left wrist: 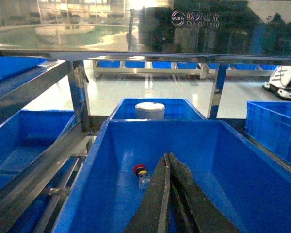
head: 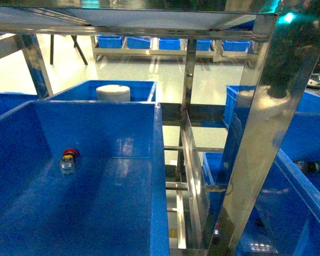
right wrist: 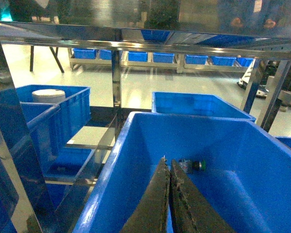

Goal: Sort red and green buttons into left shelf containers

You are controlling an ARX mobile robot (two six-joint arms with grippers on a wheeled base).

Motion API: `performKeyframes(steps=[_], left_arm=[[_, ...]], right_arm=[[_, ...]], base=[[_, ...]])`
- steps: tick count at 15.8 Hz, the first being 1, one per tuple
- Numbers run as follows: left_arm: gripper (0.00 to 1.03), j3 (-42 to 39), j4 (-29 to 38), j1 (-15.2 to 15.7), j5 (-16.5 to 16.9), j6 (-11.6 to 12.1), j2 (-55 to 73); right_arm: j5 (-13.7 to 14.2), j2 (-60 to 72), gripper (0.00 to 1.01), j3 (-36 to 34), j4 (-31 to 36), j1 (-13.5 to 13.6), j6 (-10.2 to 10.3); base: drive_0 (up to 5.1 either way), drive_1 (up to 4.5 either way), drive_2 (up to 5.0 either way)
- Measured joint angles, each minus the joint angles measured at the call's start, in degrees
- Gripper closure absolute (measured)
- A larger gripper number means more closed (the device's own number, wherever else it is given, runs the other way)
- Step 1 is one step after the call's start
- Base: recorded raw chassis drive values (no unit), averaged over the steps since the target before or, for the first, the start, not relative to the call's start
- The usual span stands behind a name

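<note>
Red button (head: 68, 158): mushroom cap, silvery body, on floor of left bin (head: 122, 133). Green button (right wrist: 194, 165): silvery body, in right bin (right wrist: 223, 136). Both grippers (left wrist: 169, 165) (right wrist: 168, 167) pressed together, holding nothing. White tub (head: 113, 93) in bin behind.

L gripper (left wrist: 169, 162): seen only in left wrist view, dark fingers pressed together, tips meeting, nothing between. Points fwd and slightly down.
R gripper (right wrist: 167, 165): seen only in right wrist view, same pose, fingers closed tight, tips touching, no load.
Neither arm visible in head view.
</note>
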Motion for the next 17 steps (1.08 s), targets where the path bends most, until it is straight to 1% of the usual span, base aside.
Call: performKeyframes(steps=[4, 5, 6, 12, 13, 15, 16, 17], left_arm=[[1.01, -1.22, -0.02, 0.13, 0.09, 0.0, -0.68], [1.01, -2.08, 0.68, 0.13, 0.0, 0.0, -1.79], [1.01, -3.15, -0.07, 0.13, 0.33, 0.04, -2.45], [1.01, -3.17, 0.24, 0.17, 0.07, 0.07, -2.54], [1.0, -3.17, 0.26, 0.17, 0.09, 0.02, -2.54], [0.77, -3.17, 0.24, 0.17, 0.09, 0.07, -2.54], [0.62, -3.17, 0.24, 0.17, 0.09, 0.07, -2.54], [0.51, -3.17, 0.24, 0.17, 0.07, 0.07, -2.54]], right_arm=[[0.0, 0.0, 0.99, 0.0, 0.04, 0.0, 0.07], [-0.02, 0.0, 0.99, 0.0, 0.04, 0.0, 0.07], [0.0, 0.0, 0.99, 0.0, 0.02, 0.0, 0.07], [0.0, 0.0, 0.99, 0.0, 0.02, 0.0, 0.07], [0.0, 0.0, 0.99, 0.0, 0.04, 0.0, 0.04], [0.0, 0.0, 0.77, 0.0, 0.02, 0.0, 0.07], [0.0, 0.0, 0.62, 0.0, 0.02, 0.0, 0.07], [0.0, 0.0, 0.51, 0.0, 0.02, 0.0, 0.07]], base=[[0.0, 0.0, 0.0], [0.0, 0.0, 0.0], [0.0, 0.0, 0.0], [0.0, 0.0, 0.0], [0.0, 0.0, 0.0], [0.0, 0.0, 0.0], [0.0, 0.0, 0.0], [0.0, 0.0, 0.0]])
